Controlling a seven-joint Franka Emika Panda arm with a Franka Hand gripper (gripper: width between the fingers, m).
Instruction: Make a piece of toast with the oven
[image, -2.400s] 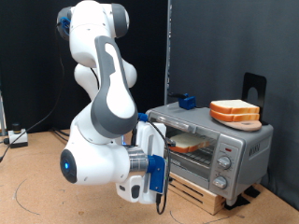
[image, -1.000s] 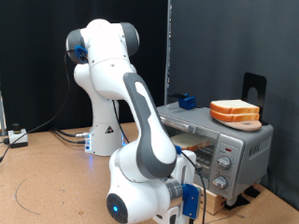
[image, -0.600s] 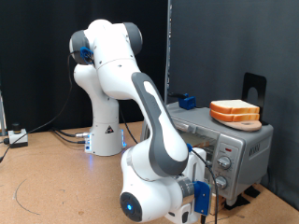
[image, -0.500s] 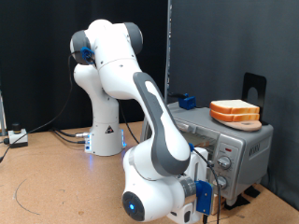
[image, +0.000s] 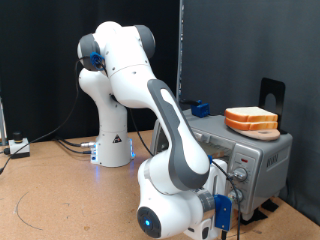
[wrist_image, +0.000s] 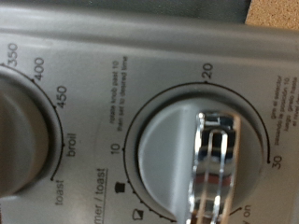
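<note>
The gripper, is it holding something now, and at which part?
It cannot be told. In the wrist view a shiny raised bar runs across the face of the oven's timer knob, but no grasp shows. In the exterior view the arm hides the gripper.

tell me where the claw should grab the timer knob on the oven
Grip the raised chrome bar across the middle of the timer knob, one finger on each long side, coming straight at the oven front panel. The round face around it is smooth and gives little hold; the bar's flat sides do.

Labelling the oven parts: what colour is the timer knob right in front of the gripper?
Silver-grey, matching the panel, with black numerals around it. The timer knob shows best in the wrist view.
</note>
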